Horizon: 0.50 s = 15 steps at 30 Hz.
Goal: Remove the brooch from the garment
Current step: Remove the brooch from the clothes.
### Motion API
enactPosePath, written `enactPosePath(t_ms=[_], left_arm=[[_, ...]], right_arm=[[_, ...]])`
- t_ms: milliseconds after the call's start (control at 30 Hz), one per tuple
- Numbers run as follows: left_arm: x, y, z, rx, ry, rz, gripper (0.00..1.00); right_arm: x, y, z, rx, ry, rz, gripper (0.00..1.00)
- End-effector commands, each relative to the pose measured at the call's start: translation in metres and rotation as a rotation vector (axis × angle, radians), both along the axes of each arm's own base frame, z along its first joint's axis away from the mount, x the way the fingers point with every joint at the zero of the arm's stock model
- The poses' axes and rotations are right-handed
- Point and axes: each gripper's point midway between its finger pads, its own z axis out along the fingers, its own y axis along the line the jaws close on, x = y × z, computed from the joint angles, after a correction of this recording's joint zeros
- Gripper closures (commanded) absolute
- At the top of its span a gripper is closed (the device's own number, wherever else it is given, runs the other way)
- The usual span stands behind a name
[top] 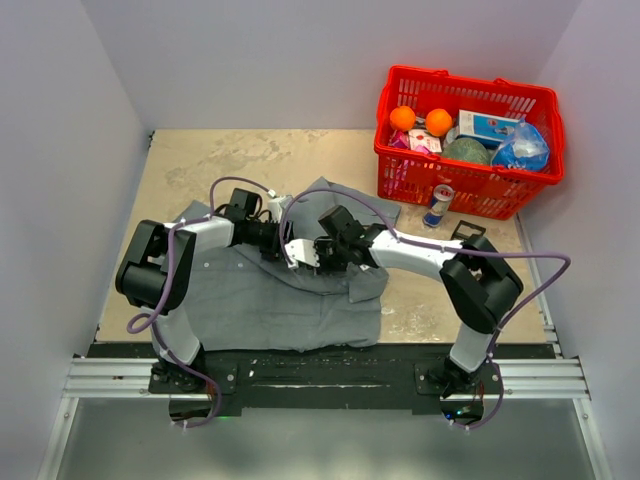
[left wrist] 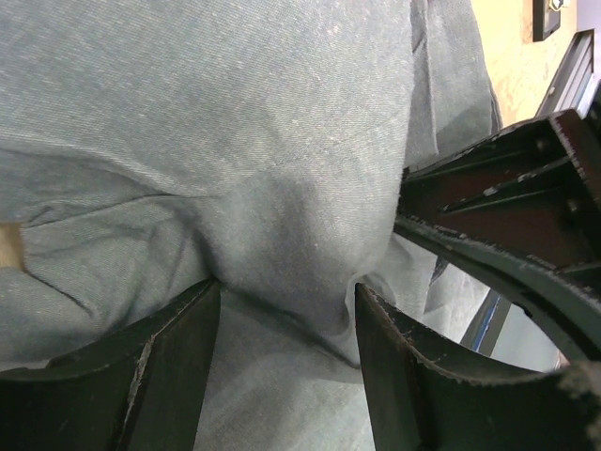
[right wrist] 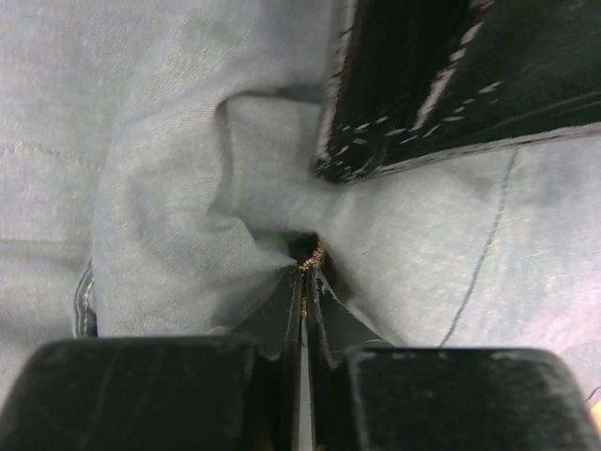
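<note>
Brooch (right wrist: 314, 255) extraction: grip looks made, pull not yet begun, as we read it. Nearest us, the garment (top: 270, 300) lies spread on the table (top: 200, 160) from the near edge toward centre, hem at 6 o'clock. It is grey thin weave, creased and bunched where the arms meet.

Mid-shirt, right gripper (right wrist: 302, 278): fingers pressed together, only a hairline slit between. They nip what looks like a small gold-brown bit of metal at 12 o'clock from their tips in the wrist view. Cloth gathers into a tight pucker round it. We cannot tell whether cloth is caught in the pinch too.

Just beside it, at 9 o'clock, left gripper (left wrist: 286, 301): fingers well apart, holding nothing, straddling a soft hump of shirt and bearing down on it.

Next move, we judge: right draws the pin away slowly while left pins the fabric down; watch for the weave lifting along.

Little of the brooch shows: a speck, shape unreadable.

Farther off at 1 o'clock, a can (top: 437, 205), then a red basket (top: 465, 195) of groceries
</note>
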Motion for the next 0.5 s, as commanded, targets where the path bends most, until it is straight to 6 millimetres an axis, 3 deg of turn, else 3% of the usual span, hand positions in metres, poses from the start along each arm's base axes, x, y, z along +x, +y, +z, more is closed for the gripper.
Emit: enactPosePath(t_ms=[0,100,133,200,233,300,433,467], left_arm=[[0.007,-0.002,0.012,-0.042,-0.025,-0.001,0.36],[0.008,-0.009,0.038,-0.106,-0.061,-0.006,0.36],[0.012,-0.016,0.069,-0.18,-0.156,-0.029,0.36],[0.018,-0.021,0.099,-0.247,-0.233,-0.004,0.33],[0.025,-0.023,0.123,-0.283,-0.321,-0.001,0.32],[0.032,-0.026,0.15,-0.323,-0.382,0.004,0.3],[0.039,-0.035,0.169,-0.401,-0.41,-0.03,0.27],[0.041,-0.036,0.168,-0.413,-0.398,-0.03,0.22]], right_arm=[[0.006,0.004,0.014,0.014,0.005,-0.052,1.0],[0.007,0.007,0.044,0.095,-0.006,-0.098,1.0],[0.002,0.006,0.068,0.164,-0.018,-0.122,1.0],[-0.01,0.013,0.096,0.278,-0.018,-0.096,1.0],[-0.02,0.008,0.115,0.344,-0.017,-0.115,1.0],[-0.028,0.011,0.135,0.446,0.013,-0.155,1.0],[-0.034,0.008,0.166,0.574,0.025,-0.227,1.0],[-0.03,0.011,0.174,0.607,0.016,-0.239,1.0]])
